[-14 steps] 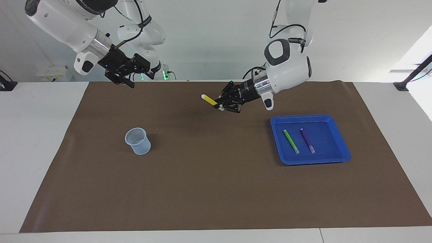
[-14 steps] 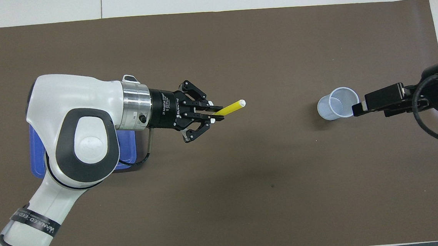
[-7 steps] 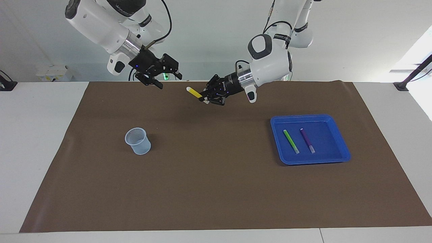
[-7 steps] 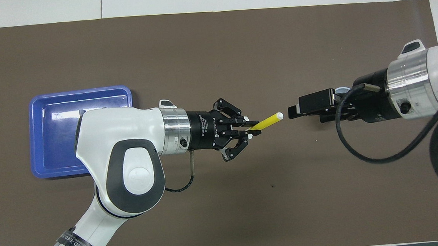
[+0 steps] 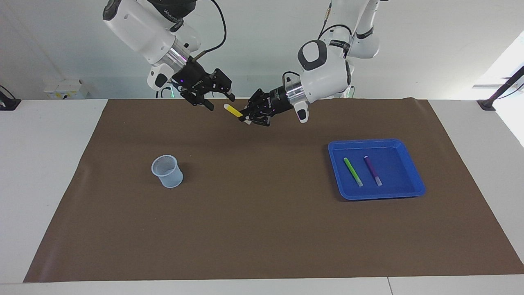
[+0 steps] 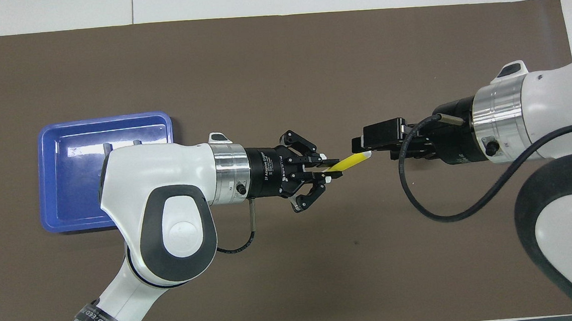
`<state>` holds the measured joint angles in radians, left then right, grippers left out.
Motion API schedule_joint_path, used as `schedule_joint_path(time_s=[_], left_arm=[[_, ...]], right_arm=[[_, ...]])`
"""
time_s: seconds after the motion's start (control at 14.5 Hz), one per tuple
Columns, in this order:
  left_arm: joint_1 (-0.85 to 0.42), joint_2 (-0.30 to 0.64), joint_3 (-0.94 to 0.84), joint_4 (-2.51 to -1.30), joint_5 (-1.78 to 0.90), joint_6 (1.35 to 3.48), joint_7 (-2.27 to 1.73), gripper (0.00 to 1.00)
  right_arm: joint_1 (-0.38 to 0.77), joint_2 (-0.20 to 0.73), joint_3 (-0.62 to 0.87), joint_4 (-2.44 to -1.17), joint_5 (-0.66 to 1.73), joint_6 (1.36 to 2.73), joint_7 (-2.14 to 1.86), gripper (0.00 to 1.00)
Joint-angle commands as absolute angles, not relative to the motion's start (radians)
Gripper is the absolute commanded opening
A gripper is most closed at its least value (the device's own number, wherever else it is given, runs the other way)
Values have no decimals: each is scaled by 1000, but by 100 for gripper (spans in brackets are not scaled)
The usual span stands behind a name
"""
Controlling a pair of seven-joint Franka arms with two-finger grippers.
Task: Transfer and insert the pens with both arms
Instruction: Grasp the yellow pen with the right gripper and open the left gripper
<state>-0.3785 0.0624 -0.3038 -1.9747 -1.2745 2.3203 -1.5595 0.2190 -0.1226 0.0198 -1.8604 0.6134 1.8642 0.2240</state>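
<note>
Yellow pen (image 5: 234,110) is clamped by left gripper (image 5: 248,117) in the air over the mat (image 5: 262,229), long axis aimed cap-first at right gripper (image 5: 219,100). That gripper's fingers are spread just at the cap, untouched.

Glossy plastic tray (image 5: 414,185) (matt brown mat (image 5: 262,229)).

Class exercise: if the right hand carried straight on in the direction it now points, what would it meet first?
The right hand points at the pale cap end of the yellow pen, which the left hand holds out over the brown mat. It would likely meet that cap first, though the depth is unclear.
</note>
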Motion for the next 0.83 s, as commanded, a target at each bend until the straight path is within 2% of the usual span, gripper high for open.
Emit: schedule_joint_path(time_s=[0.0, 0.14, 0.28, 0.42, 0.55, 0.69, 0.76], left_arm=[[-394, 29, -291, -2010, -1307, 2339, -1565, 0], [-393, 28, -291, -2010, -1307, 2339, -1565, 0], [-393, 28, -291, -2010, -1310, 2339, -1565, 0], [-393, 28, -291, -2008, -1312, 2339, -1565, 0], [-393, 29, -291, -2008, -1315, 2341, -1565, 0], [-393, 29, -291, -2008, -1319, 2347, -1565, 0], [-393, 28, -291, -2008, -1322, 2347, -1565, 0]], right_arm=[[215, -152, 20, -1896, 630, 1868, 199, 75], [215, -153, 18, -1898, 630, 1865, 198, 73], [218, -156, 20, -1907, 630, 1876, 198, 62], [236, -166, 20, -1924, 630, 1900, 198, 61], [238, -166, 20, -1924, 630, 1905, 199, 51], [239, -166, 20, -1924, 630, 1905, 202, 51], [238, -166, 20, -1925, 629, 1905, 199, 46]])
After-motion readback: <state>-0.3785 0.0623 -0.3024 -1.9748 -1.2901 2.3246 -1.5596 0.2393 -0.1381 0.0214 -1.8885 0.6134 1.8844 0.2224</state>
